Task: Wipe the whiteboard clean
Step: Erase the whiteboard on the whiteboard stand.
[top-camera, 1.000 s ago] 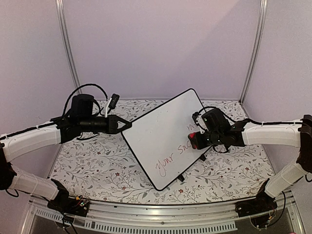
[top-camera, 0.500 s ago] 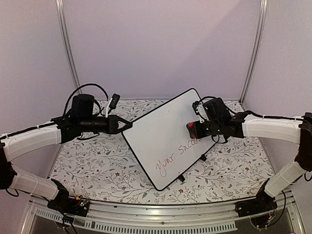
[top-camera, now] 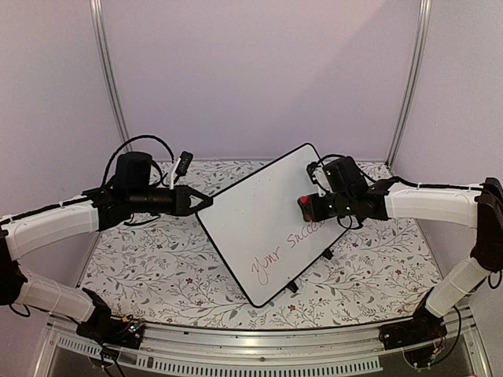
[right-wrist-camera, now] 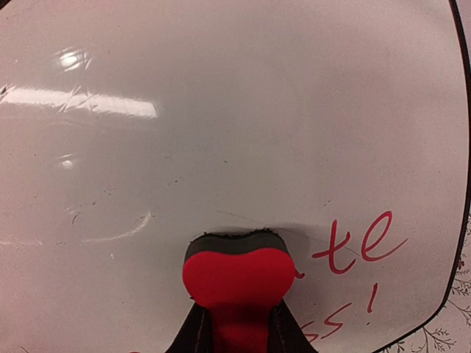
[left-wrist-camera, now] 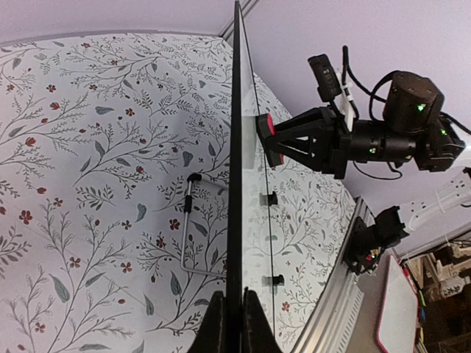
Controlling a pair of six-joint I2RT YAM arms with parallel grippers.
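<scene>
Right hand (top-camera: 308, 209) tight around red eraser (right-wrist-camera: 237, 276) against whiteboard (top-camera: 251, 216); left hand (top-camera: 206, 203) clamped on its edge.

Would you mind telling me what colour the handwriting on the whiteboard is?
Red. The handwriting on the whiteboard shows clearest in the right wrist view.

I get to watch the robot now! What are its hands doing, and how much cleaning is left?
The left gripper has its fingers shut on the rim of the whiteboard, holding it tilted up above the table.
The right gripper is shut on the red eraser, which is pressed against the board's face near its right side.
Done: the upper and middle parts look wiped, with only faint smears.
Left: the red writing along the lower right edge, beside and below the eraser, needs wiping.
</scene>
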